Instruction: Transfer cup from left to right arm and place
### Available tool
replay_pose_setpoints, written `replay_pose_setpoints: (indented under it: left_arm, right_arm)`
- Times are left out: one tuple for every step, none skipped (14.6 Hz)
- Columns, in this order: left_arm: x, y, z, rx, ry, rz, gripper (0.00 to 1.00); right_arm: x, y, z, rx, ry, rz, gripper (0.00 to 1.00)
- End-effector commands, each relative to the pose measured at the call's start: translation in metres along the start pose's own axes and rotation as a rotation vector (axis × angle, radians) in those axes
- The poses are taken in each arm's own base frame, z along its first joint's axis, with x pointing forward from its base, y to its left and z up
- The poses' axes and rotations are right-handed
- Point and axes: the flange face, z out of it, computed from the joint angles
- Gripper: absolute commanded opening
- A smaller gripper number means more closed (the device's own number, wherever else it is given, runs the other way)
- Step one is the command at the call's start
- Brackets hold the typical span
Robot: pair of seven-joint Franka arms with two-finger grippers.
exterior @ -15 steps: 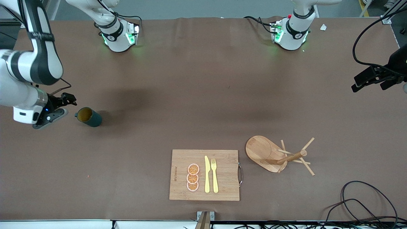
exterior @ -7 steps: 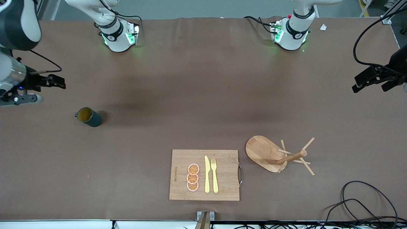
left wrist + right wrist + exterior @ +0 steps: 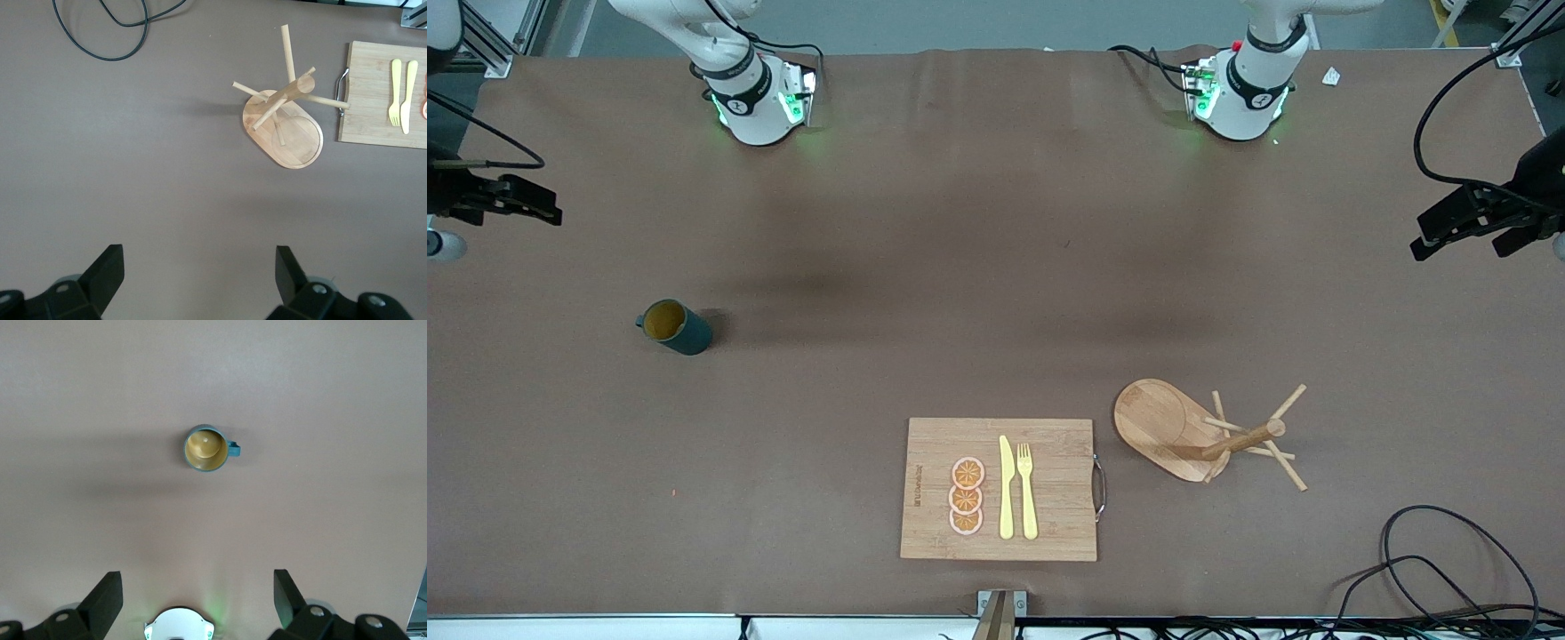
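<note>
The dark teal cup [image 3: 674,326] stands upright on the brown table toward the right arm's end, its ochre inside showing. It also shows in the right wrist view [image 3: 207,448], handle out to one side. My right gripper [image 3: 534,206] is open and empty, up in the air over the table's edge at the right arm's end, well apart from the cup. In its own view the right gripper [image 3: 198,600] has its fingers spread wide. My left gripper [image 3: 1454,252] waits open and empty over the left arm's end of the table; it also shows in the left wrist view [image 3: 200,273].
A wooden cutting board [image 3: 1049,480] with orange slices, a yellow knife and a fork lies near the front camera's edge. A wooden mug tree [image 3: 1183,431] stands beside it toward the left arm's end. Black cables [image 3: 1449,560] lie at that corner.
My right gripper has risen and drawn away from beside the cup toward the right arm's end of the table. The cup and the left arm have not moved.
</note>
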Motion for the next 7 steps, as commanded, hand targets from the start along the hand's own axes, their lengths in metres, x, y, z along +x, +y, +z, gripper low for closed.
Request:
replay_pose_setpoints:
  left_arm:
    - [0.006, 0.003, -0.002, -0.002, 0.019, 0.013, 1.0]
    - [0.007, 0.002, -0.001, 0.0, 0.018, 0.022, 1.0]
    - [0.007, 0.001, -0.001, -0.001, 0.016, 0.02, 1.0]
    - [0.007, 0.001, -0.001, 0.0, 0.019, 0.02, 1.0]
    - [0.007, 0.001, -0.001, 0.0, 0.019, 0.017, 1.0]
    - [0.007, 0.001, -0.001, 0.0, 0.019, 0.014, 1.0]
    - [0.007, 0.003, -0.001, 0.0, 0.019, 0.007, 1.0]
  right_arm:
    - [0.0, -0.001, -0.026, 0.003, 0.015, 0.012, 1.0]
    - [-0.001, -0.005, -0.033, -0.005, 0.004, 0.009, 1.0]
    - [-0.003, -0.008, -0.04, -0.009, 0.003, 0.004, 1.0]
    - [-0.003, -0.005, -0.042, -0.004, 0.006, 0.006, 1.0]
    - [-0.001, -0.002, -0.04, 0.006, 0.002, 0.016, 1.0]
    - [-0.001, -0.002, -0.038, 0.025, 0.0, 0.012, 1.0]
    - [-0.002, -0.001, -0.038, 0.065, 0.001, 0.012, 1.0]
